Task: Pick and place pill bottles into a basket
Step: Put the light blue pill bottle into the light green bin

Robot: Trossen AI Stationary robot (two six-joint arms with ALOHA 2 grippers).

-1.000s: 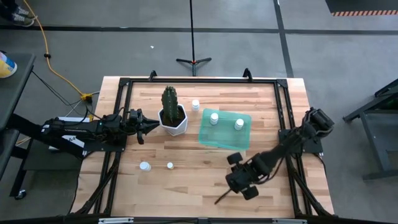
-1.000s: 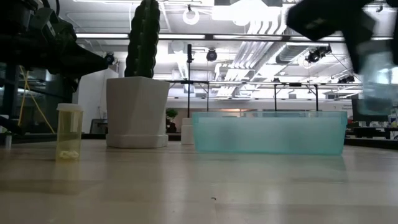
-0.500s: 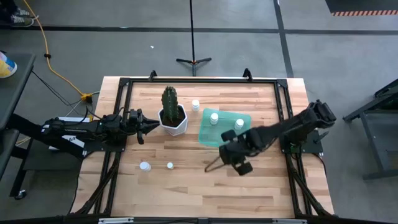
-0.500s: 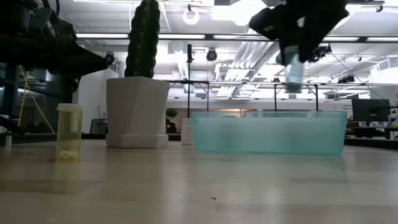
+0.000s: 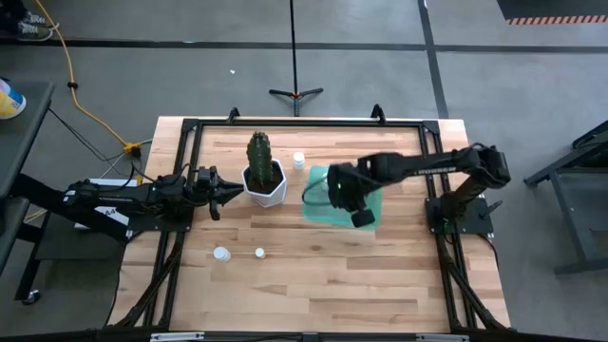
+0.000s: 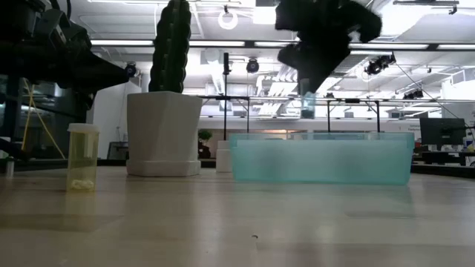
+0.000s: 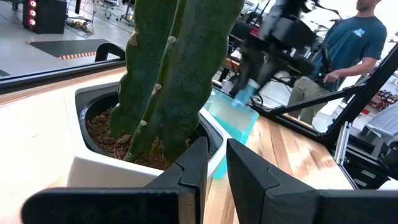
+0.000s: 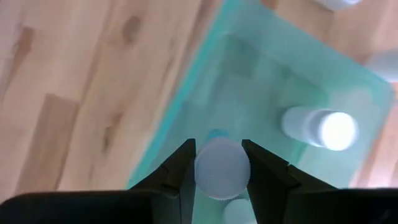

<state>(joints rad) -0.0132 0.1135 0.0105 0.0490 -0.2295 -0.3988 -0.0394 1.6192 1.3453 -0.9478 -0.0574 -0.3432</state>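
Right gripper clamped on a pill bottle, hanging above the basket. Risk: released this high, could bounce out or topple the two bottles already inside. Left gripper nearly closed, empty, waiting beside the cactus pot.

Bench: cactus pot left of centre, toward the far edge. Basket just right of the pot. One pill bottle behind, between pot and basket. Two more bottles on the near left, well apart from the basket. Left tool just left of the pot, level with it. Right tool above the basket's left part, gripping a bottle; two other bottles stand inside the basket.
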